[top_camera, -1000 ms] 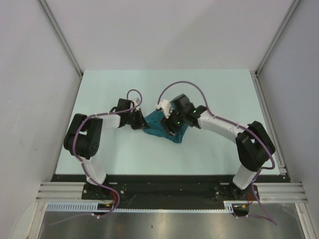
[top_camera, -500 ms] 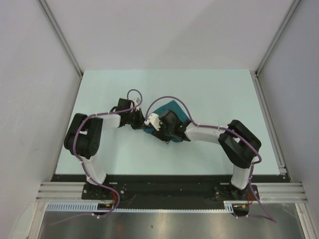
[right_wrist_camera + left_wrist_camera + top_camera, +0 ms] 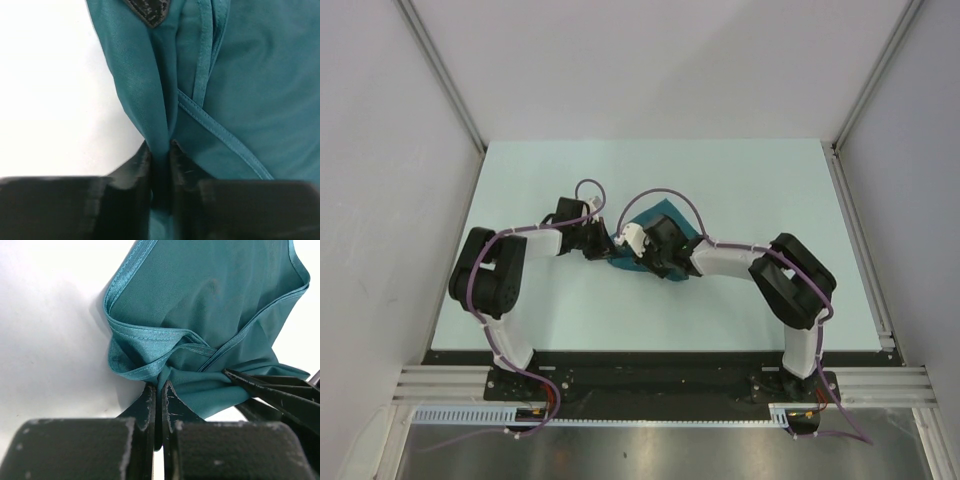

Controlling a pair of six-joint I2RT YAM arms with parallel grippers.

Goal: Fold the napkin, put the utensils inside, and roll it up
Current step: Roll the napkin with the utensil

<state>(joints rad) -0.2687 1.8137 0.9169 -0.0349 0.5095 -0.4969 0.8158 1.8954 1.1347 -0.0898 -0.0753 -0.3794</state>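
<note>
Napkin (image 3: pixel 210 300) fabric is pinched at a bunched fold between the nearly closed fingers (image 3: pixel 146 405) of the left gripper (image 3: pixel 159 390), with only a thin wad of teal cloth seen between them. A second fold of the same cloth is clamped in the right gripper (image 3: pixel 160 150), whose fingers (image 3: pixel 135 165) are pressed together on a narrow ridge of fabric. The two grips are set just beside each other. In the left wrist view, the right gripper's dark fingers are seen at the right edge, touching the cloth. In the right wrist view, a black fingertip is seen at the top, on the cloth. Hemmed edges are seen crossing just beyond both pinches, and the cloth is spread away from them in folded layers. From above, the napkin is seen crumpled near the middle of the pale table (image 3: pixel 750 180), lying on it between the two wrists and partly hidden by the right arm.
</note>
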